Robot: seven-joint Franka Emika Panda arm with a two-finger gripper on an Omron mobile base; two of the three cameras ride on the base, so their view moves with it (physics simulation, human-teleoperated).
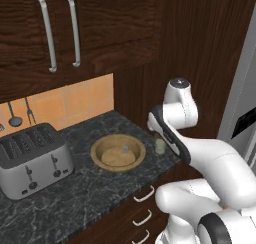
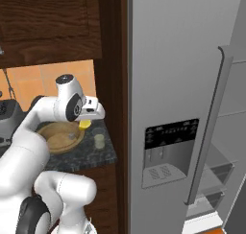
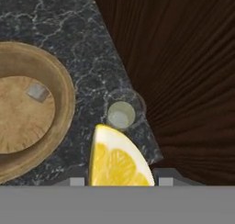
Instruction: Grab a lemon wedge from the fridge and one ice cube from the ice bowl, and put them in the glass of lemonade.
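My gripper (image 2: 86,122) is shut on the lemon wedge (image 2: 85,125), a bright yellow crescent that looms large between the fingertips in the hand view (image 3: 118,159). It hangs above the counter, a little short of the glass of lemonade (image 3: 121,114), which stands upright near the counter's corner (image 2: 99,141) (image 1: 160,146). Left of the glass sits the wooden ice bowl (image 3: 64,97) (image 1: 118,153) (image 2: 60,136), and one pale ice cube (image 3: 37,92) (image 1: 125,148) lies inside it. The grey fridge (image 2: 178,60) rises to the right.
A silver toaster (image 1: 32,159) stands at the counter's left. Dark wooden cabinets (image 1: 100,28) hang overhead, and a tall dark panel (image 3: 183,71) borders the counter beside the glass. The fridge's right door (image 2: 211,127) stands ajar, showing shelves (image 2: 216,173).
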